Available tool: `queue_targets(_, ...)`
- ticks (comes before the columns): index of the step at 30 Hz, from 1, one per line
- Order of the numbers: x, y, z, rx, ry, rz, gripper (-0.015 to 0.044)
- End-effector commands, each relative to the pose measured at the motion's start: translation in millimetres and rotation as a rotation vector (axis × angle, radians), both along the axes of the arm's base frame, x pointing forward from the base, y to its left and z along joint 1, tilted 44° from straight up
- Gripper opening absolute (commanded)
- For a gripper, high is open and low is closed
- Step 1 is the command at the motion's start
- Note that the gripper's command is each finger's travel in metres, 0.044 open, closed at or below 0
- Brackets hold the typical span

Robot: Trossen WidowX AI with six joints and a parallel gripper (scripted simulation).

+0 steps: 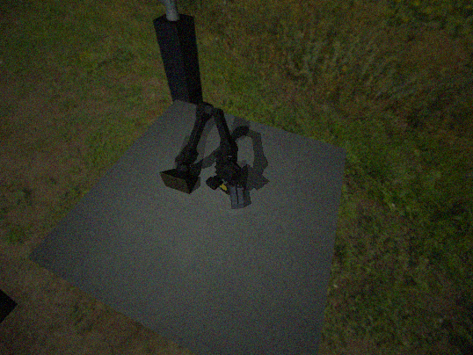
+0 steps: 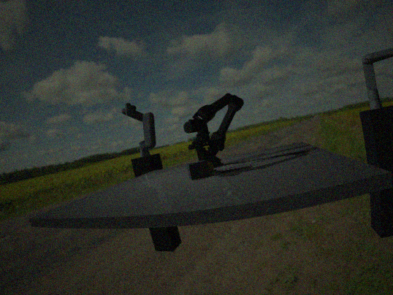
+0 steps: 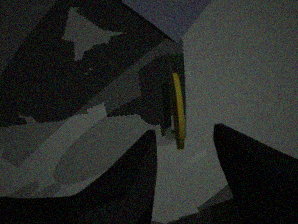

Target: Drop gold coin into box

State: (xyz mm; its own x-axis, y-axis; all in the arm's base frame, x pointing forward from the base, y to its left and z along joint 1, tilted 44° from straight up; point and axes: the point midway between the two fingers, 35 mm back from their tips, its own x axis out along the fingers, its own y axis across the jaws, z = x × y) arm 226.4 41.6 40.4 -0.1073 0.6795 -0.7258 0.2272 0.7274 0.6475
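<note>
Wrist view shows the tool [image 3: 185,163] with fingers apart, holding nothing, and the coin [image 3: 177,106] upright in its holder [image 3: 158,99] just ahead of the fingertips. Descending off-line could knock the coin flat onto the table [image 3: 253,63].

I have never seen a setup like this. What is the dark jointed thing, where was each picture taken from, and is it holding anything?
The dark jointed thing is a robot arm bolted to a grey table. One picture looks down from above, one from the side at table height, and one from a camera on the arm's wrist. In the wrist view its tool, two dark fingers, stands open with nothing between them, just short of a thin gold coin standing on edge in its dark holder. From above, a grey slotted box lies beside the coin.
</note>
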Motion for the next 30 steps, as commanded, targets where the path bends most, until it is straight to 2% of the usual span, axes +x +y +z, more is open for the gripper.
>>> queue_targets(1,-0.6,4.2,-4.3,0.004,0.003,-0.003,0.0161)
queue_targets(30,-7.1,36.0,-36.3,0.008,0.003,-0.003,0.0161)
